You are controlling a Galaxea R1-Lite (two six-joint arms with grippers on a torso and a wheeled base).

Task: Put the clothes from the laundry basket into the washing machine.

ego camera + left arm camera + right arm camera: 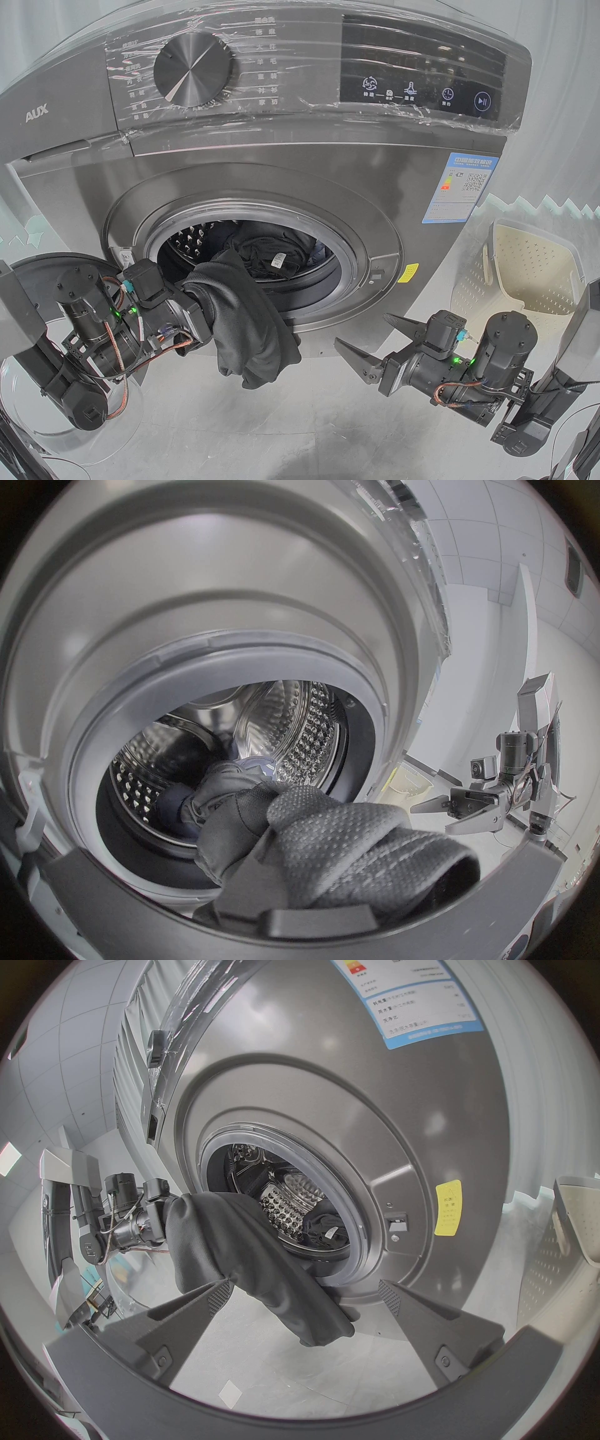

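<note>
Left hand [207, 311] grips a dark garment [250, 331] at the washer [387, 187] mouth, cloth draped over it and hanging below the rim. I see the right hand [362, 331] wide open, empty, near the basket [531, 269].

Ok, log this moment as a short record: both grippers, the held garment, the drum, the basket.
left gripper: at the door opening, shut on the dark garment
dark garment: hanging in front of the opening's lower rim, not yet inside
right gripper: open, empty, low before the washing machine
drum: other dark clothes already inside
laundry basket: right of the washing machine, standing upright
</note>
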